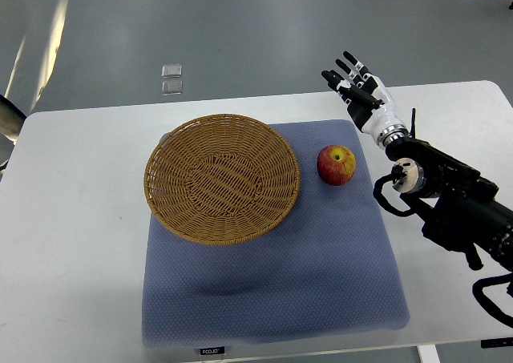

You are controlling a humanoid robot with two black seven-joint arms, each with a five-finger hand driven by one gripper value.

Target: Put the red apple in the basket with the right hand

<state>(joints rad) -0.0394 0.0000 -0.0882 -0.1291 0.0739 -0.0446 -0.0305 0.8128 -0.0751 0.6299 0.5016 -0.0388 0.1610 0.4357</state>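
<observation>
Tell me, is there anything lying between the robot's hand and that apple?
No. In the top view, only bare blue mat and white table lie between the open right hand and the red apple. The basket sits on the apple's other side.

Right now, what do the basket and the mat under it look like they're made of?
The basket looks like woven wicker or rattan: tan strands in visible rings, matte. The mat beneath it seems a soft blue-grey fabric or foam, with a fine dotted texture and no shine; which of the two I cannot tell.
</observation>
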